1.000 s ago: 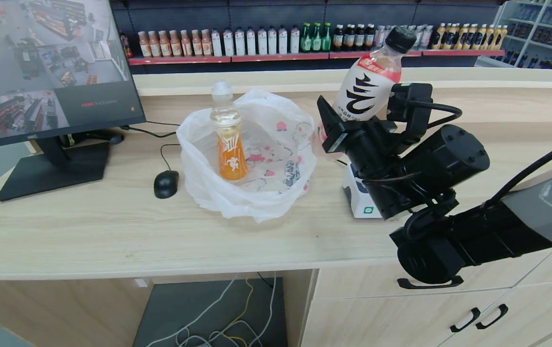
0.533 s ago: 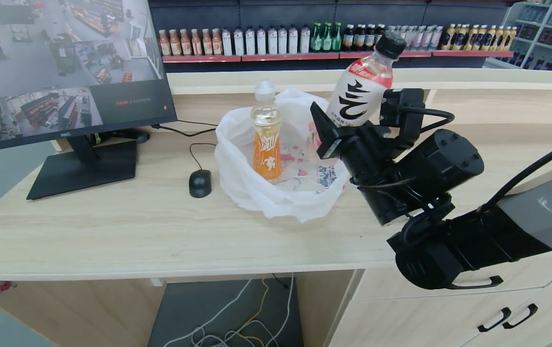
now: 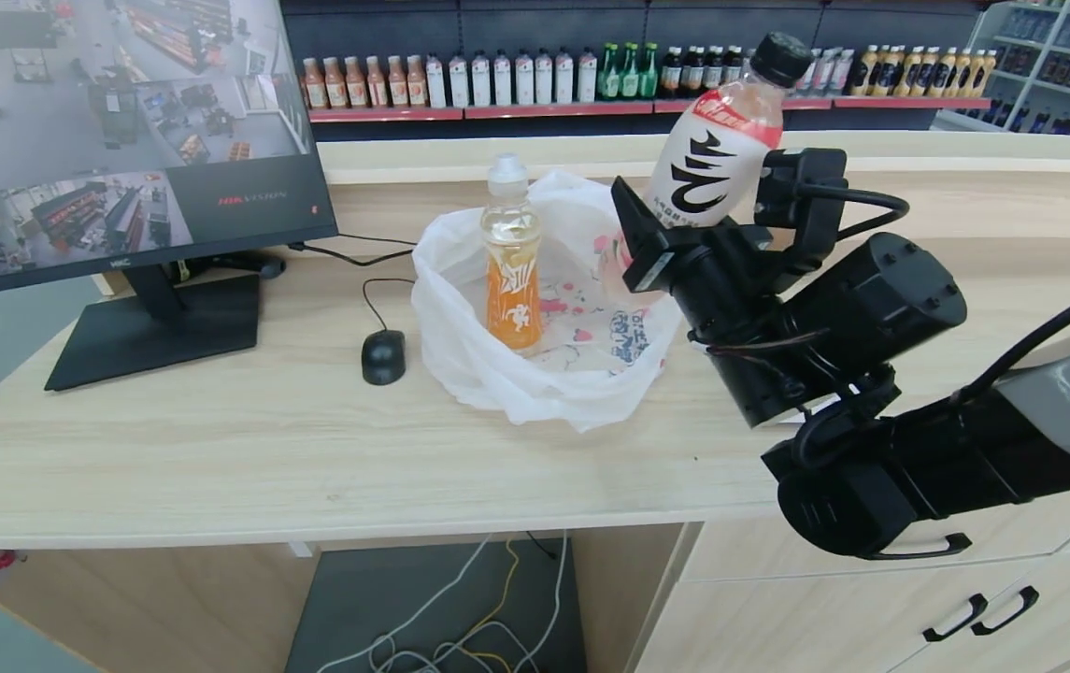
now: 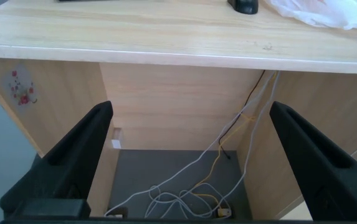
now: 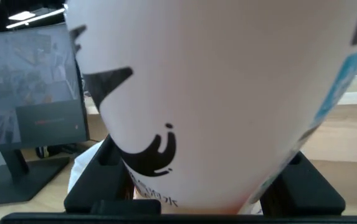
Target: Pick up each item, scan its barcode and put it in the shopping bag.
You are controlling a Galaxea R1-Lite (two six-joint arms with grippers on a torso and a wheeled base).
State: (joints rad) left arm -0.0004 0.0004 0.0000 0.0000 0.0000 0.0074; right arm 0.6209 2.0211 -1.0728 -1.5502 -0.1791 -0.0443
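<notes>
My right gripper [image 3: 698, 229] is shut on a white-labelled drink bottle [image 3: 710, 164] with a black cap, held tilted in the air just over the right rim of the white shopping bag [image 3: 520, 397]. That bottle [image 5: 215, 93] sits between the two black fingers [image 5: 94, 190] in the right wrist view. An orange drink bottle [image 3: 511, 276] stands upright inside the bag. My left gripper [image 4: 197, 155] hangs open with nothing in it, low in front of the counter, facing the cable space under it.
The wooden counter [image 3: 217, 439] carries a monitor [image 3: 114, 121] at the left and a black mouse [image 3: 383, 356] beside the bag. Shelves of bottles [image 3: 591, 79] line the back wall. Loose cables [image 4: 190, 199] lie under the counter. Drawers [image 3: 974, 617] are at lower right.
The head camera has shifted, sliding the whole scene to the right. My right gripper has carried the white-labelled bottle closer to the bag, then slightly upward. The orange bottle has stayed in the bag.
</notes>
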